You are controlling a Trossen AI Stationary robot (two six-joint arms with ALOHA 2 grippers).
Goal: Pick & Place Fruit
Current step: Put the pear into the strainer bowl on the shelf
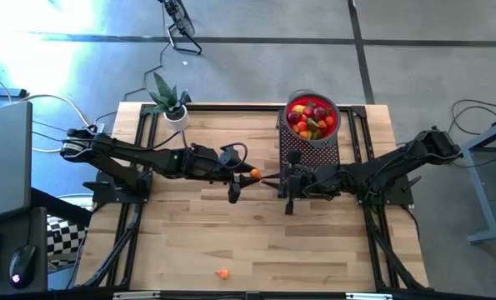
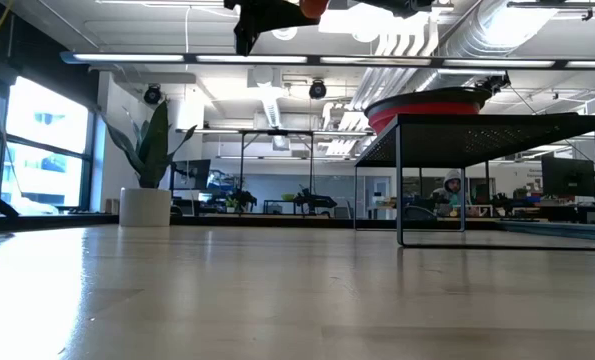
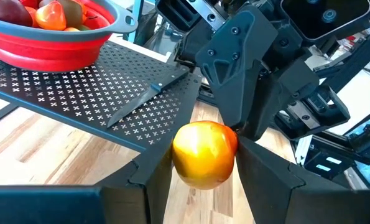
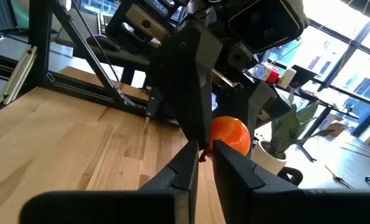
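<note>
The right gripper [image 4: 204,151] has its 2 dark fingers [image 4: 231,165] drawn nearly together at the stem end of an orange fruit [image 4: 229,135], held by the left gripper [image 4: 197,118] just beyond. Light wooden table [image 4: 66,137] lies below; a potted plant [image 4: 283,140] stands farther off.

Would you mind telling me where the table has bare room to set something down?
The table's whole near half is bare, apart from one small fruit by the front edge. The middle is crowded by both arms, the far edge by the plant and the rack.
</note>
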